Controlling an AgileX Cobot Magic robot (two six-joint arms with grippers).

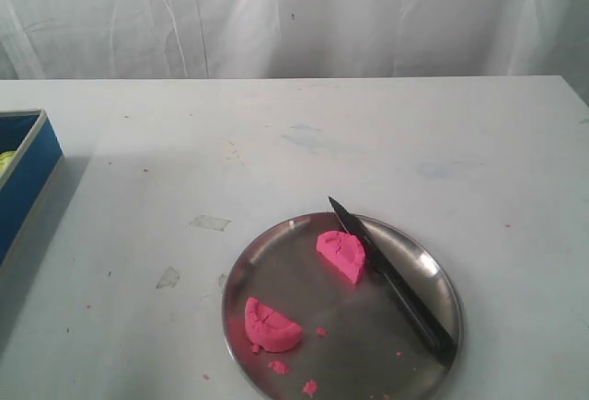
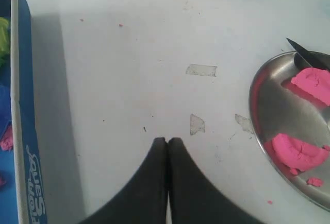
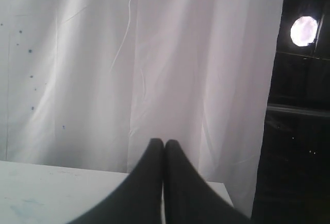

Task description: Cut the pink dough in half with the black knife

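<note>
Pink dough (image 1: 341,255) lies in two soft-looking, squishy halves on the plate (image 1: 276,276), black knife (image 1: 391,280) right beside one. My left claw (image 2: 167,140) and right claw (image 3: 164,141) are pinched shut, empty. I'd grab the knife's handle.

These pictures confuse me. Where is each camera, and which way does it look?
Exterior: above the table, looking down at plate, dough halves, knife; no robot shows.
Left wrist: on left arm, looking down at table, blue box; shut jaws show.
Right wrist: on right arm, facing the curtain; shut jaws show.
Exterior and left wrist share plate, dough, knife.
</note>
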